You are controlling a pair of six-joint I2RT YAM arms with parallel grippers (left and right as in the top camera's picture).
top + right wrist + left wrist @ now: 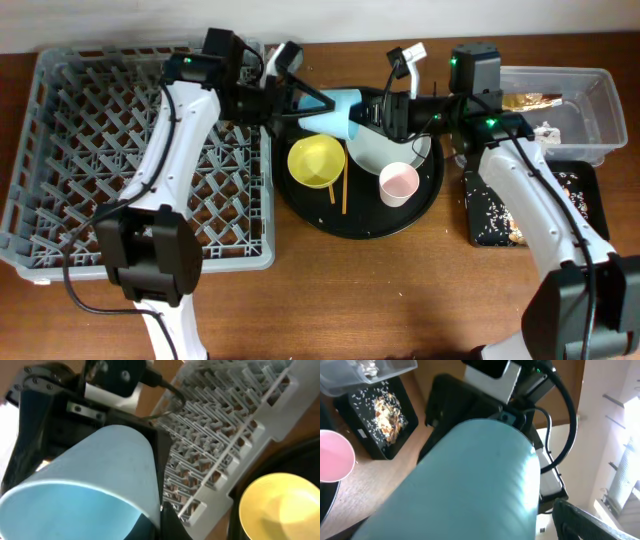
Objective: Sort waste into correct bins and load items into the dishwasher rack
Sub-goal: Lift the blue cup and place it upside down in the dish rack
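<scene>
The blue cup [335, 112] hangs on its side above the round black tray, between both grippers. My right gripper [385, 112] is shut on its rim, one finger inside [165, 520]. My left gripper [300, 100] is open around the cup's base; in the left wrist view a gap shows between its finger [580, 520] and the cup [470, 485]. The yellow bowl [316, 160], the pale plate [385, 150], the pink cup [398, 183] and a chopstick [344, 190] lie on the round tray. The grey dishwasher rack [100, 150] is on the left.
The clear tub [590, 100] at the far right holds the brown-gold wrapper [530, 100]. The shallow black tray [585, 200] in front of it holds food scraps and rice [382, 410]. The round black tray [430, 195] sits mid-table.
</scene>
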